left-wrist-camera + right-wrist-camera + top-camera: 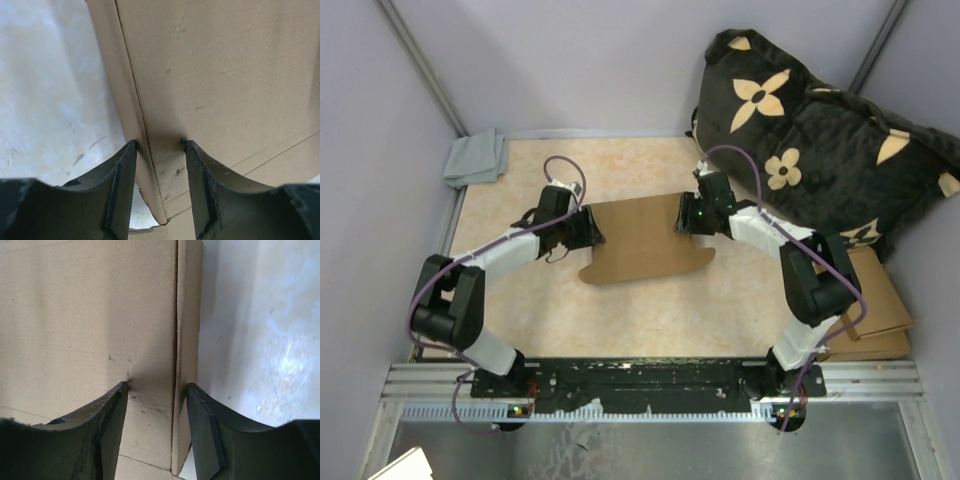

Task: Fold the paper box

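The paper box (645, 240) lies in the middle of the table as a brown cardboard sheet with a rounded front flap. My left gripper (588, 228) is at its left edge and my right gripper (686, 215) is at its right edge. In the left wrist view my left gripper (157, 142) is open, its jaws straddling the raised left side flap along the crease of the box (225, 75). In the right wrist view my right gripper (157, 385) is open and straddles the narrow right side flap of the box (85, 315) in the same way.
A black cushion with tan flowers (820, 150) leans at the back right. A stack of flat brown cardboard pieces (875, 310) lies at the right edge. A grey cloth (475, 158) sits in the back left corner. Walls enclose the table.
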